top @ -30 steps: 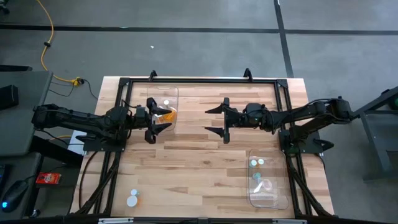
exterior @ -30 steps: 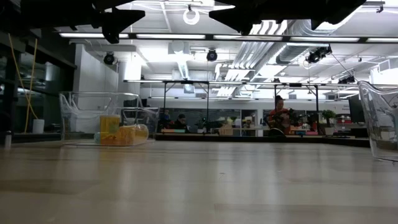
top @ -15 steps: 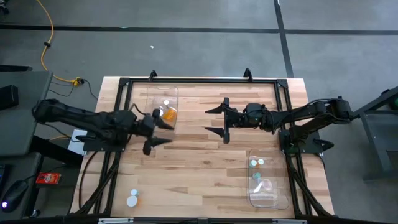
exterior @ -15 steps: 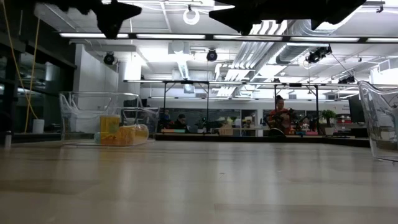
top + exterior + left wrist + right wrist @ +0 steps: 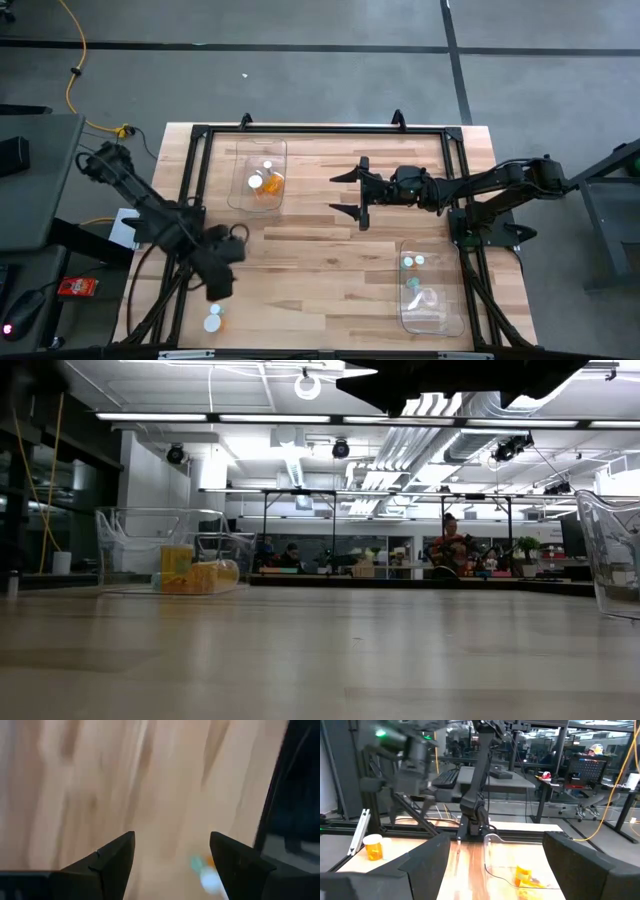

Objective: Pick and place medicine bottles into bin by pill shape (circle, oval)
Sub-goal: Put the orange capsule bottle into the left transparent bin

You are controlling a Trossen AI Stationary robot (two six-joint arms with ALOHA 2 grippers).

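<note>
Two medicine bottles (image 5: pixel 213 319) with white caps stand close together on the table near its near left corner; the left wrist view shows them blurred (image 5: pixel 207 872). My left gripper (image 5: pixel 218 283) hangs open above the wood just far of them, pointing steeply down, its fingers (image 5: pixel 117 855) apart with nothing between. Level and open, my right gripper (image 5: pixel 338 195) waits above the table's middle, pointing left. Amber bottles (image 5: pixel 266 182) lie in the clear far left bin (image 5: pixel 240 195). Pale and teal bottles (image 5: pixel 412 275) lie in the clear near right bin (image 5: pixel 455 310).
A black metal frame (image 5: pixel 320 128) runs around the table's edges. In the low view the far left bin (image 5: pixel 130 525) with its amber bottles (image 5: pixel 195 575) stands at the left and the other bin's wall (image 5: pixel 612 550) at the right. People sit in the room behind.
My left gripper has swung away from the far left bin toward the table's near left corner, tipping from level to pointing steeply down and rolling about its own line. It has stayed open. No bottle has moved.
</note>
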